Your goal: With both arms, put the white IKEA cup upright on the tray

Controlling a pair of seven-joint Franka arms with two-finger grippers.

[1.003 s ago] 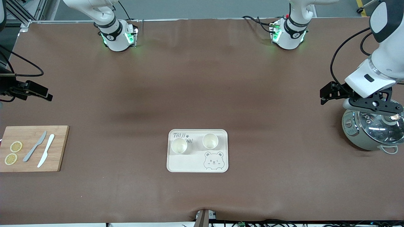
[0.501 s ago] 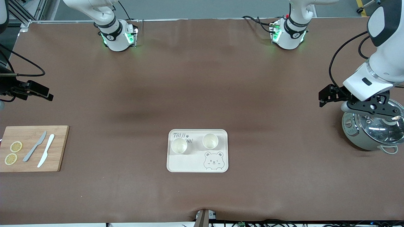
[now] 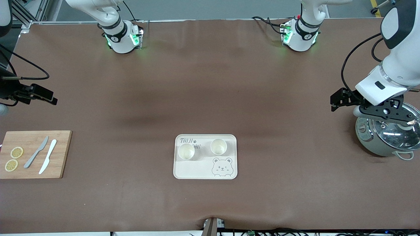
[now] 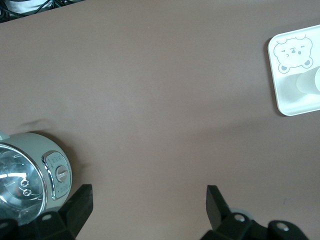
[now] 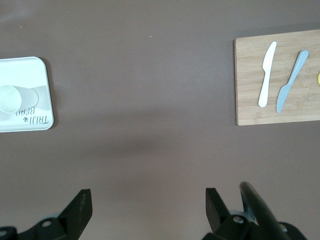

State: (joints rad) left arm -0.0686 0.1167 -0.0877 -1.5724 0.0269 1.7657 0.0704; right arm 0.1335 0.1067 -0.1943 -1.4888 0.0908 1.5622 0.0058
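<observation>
The cream tray (image 3: 193,168) lies in the table's middle, near the front camera. Two white cups stand upright on it, one (image 3: 186,151) toward the right arm's end and the other (image 3: 218,146) toward the left arm's end. My left gripper (image 3: 334,100) hangs open and empty over bare table beside a pot. Its wrist view shows the left gripper (image 4: 149,200), the tray (image 4: 295,102) and one cup (image 4: 311,82). My right gripper (image 3: 51,99) hangs open and empty over the table's right-arm end, beside the cutting board. Its wrist view shows the right gripper (image 5: 148,202), the tray (image 5: 32,70) and a cup (image 5: 11,98).
A grey-green pot with a glass lid (image 3: 388,136) stands at the left arm's end. A wooden cutting board (image 3: 62,154) at the right arm's end carries two lemon slices (image 3: 13,159), a grey knife (image 3: 36,152) and a white knife (image 3: 48,156).
The left arm has barely moved. The right gripper has barely shifted. Tray and cups have not moved.
</observation>
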